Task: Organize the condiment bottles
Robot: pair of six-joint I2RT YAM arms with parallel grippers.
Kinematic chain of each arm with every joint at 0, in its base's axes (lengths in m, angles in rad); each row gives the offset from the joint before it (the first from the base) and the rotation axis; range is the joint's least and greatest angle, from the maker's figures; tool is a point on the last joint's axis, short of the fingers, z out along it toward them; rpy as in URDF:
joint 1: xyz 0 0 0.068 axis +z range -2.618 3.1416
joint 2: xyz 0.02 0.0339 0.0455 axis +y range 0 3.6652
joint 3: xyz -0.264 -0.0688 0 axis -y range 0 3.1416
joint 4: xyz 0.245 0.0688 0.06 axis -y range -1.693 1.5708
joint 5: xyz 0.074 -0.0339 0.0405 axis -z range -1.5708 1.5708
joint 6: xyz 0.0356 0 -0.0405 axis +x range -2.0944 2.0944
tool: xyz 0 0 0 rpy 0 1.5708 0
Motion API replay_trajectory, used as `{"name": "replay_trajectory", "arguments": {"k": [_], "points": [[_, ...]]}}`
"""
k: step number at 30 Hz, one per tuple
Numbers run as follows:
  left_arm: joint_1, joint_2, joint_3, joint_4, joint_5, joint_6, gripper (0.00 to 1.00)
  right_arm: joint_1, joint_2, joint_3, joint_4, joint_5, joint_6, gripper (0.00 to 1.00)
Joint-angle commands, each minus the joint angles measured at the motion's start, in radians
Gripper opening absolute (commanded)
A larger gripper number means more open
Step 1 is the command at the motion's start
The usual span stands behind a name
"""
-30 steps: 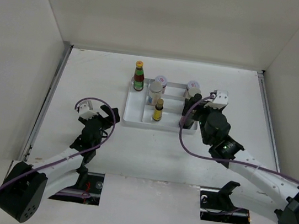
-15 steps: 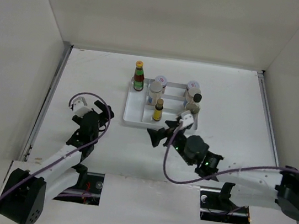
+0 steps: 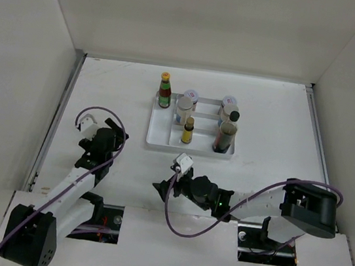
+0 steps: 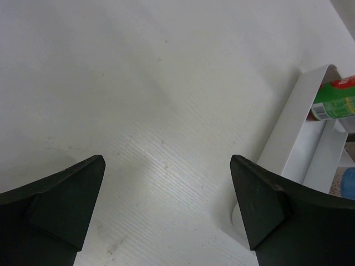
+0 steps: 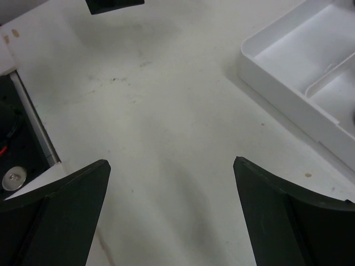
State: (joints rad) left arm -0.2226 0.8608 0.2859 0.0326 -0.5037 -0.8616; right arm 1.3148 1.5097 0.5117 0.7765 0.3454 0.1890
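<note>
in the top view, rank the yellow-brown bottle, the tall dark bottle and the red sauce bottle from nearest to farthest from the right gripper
1. small yellow-brown bottle, near middle of the tray, closest to the right gripper
2. tall dark bottle, tray's near right corner
3. red sauce bottle, tray's far left corner

left arm (image 3: pixel 69 185) lower left, right arm (image 3: pixel 256 207) lower right: showing white links, black joints | cables (image 3: pixel 104 111): looping purple | fingers (image 4: pixel 61 205): showing black wedges
</note>
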Motion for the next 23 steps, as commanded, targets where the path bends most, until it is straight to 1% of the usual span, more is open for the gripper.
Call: {"name": "replay_trajectory", "arguments": {"k": [1, 7, 12, 17, 23], "points": [[0.006, 0.026, 0.059, 0.001, -0.019, -0.01, 1.0, 0.004, -0.014, 0.022, 0.104, 0.064, -0.062, 1.0], [-0.004, 0.102, 0.093, 0.046, -0.019, -0.007, 1.0, 0.011, -0.025, 0.016, 0.103, 0.06, -0.072, 1.0], [-0.007, 0.139, 0.093, 0.072, -0.01, -0.008, 1.0, 0.033, 0.01, 0.037, 0.093, 0.066, -0.109, 1.0], [-0.002, 0.116, 0.062, 0.089, -0.019, -0.008, 1.0, 0.053, 0.027, 0.053, 0.075, 0.084, -0.129, 1.0], [-0.013, 0.122, 0.078, 0.087, -0.021, 0.003, 1.0, 0.057, 0.034, 0.059, 0.069, 0.095, -0.138, 1.0]]}}
